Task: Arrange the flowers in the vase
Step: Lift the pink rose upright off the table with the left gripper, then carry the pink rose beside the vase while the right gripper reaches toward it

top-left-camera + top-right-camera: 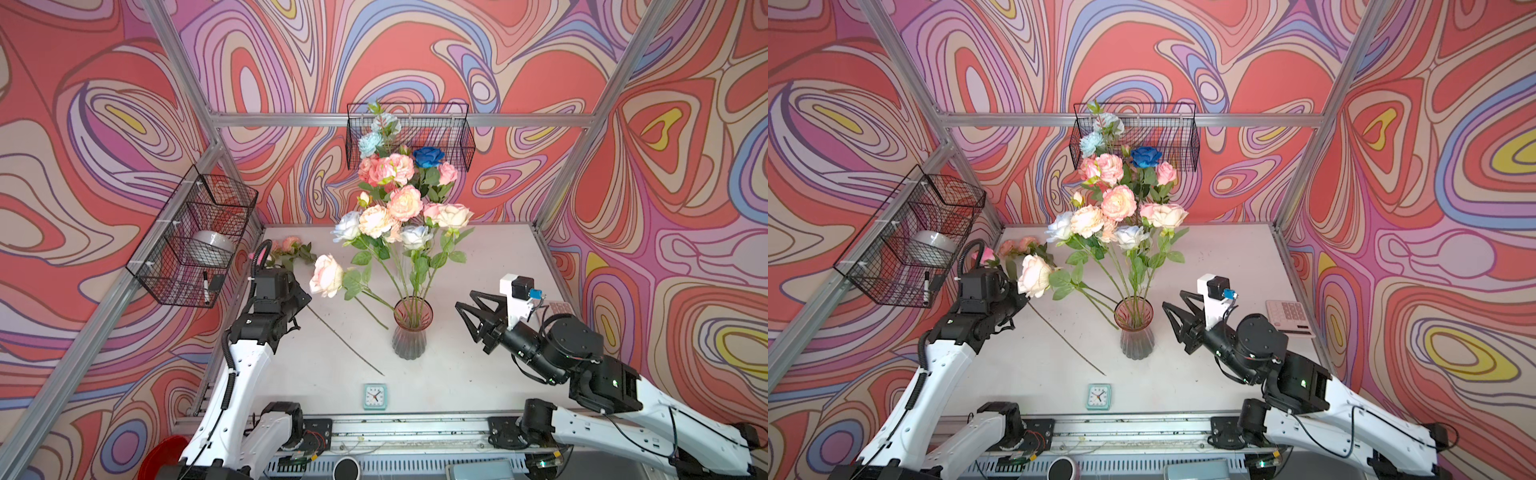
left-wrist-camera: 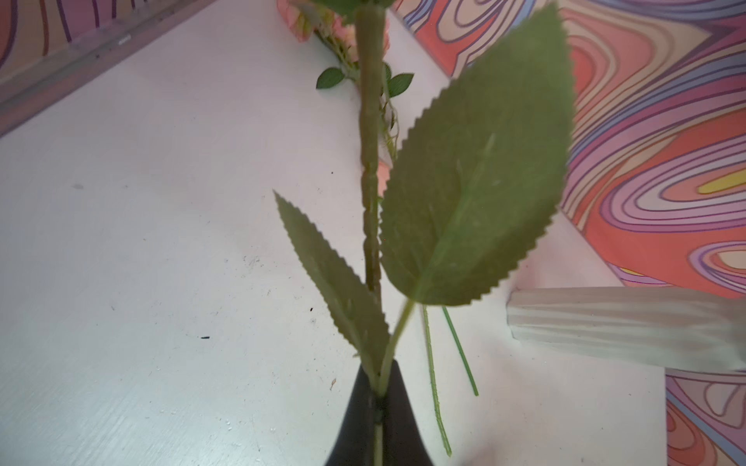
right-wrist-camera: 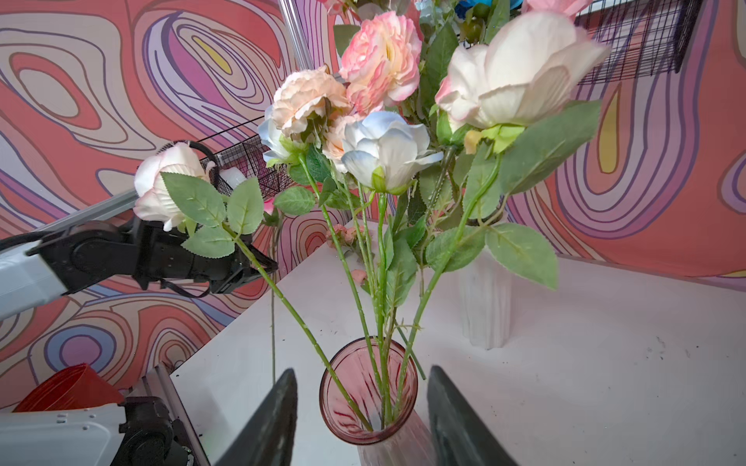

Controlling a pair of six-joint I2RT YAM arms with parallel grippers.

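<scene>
The glass vase [image 1: 412, 332] [image 3: 369, 403] with a pink rim stands mid-table and holds several roses, among them two white-blue [image 1: 415, 237] and one cream [image 1: 453, 216]. My left gripper [image 2: 378, 377] [image 3: 269, 267] is shut on the green stem of a bright pink rose [image 1: 328, 275] [image 1: 1034, 276], just below its leaves. In the right wrist view that stem runs down left of the vase. The left fingers can be seen in both top views. My right gripper [image 1: 465, 323] [image 3: 363, 403] is open and empty, just right of the vase.
A white ribbed vase [image 3: 484, 306] with a tall bouquet [image 1: 403, 203] stands behind. A pink spray [image 1: 291, 245] lies on the table at left. There is a clock [image 1: 375, 397] in front, a calculator [image 1: 1289, 313] at right and wire baskets [image 1: 195, 237] on the walls.
</scene>
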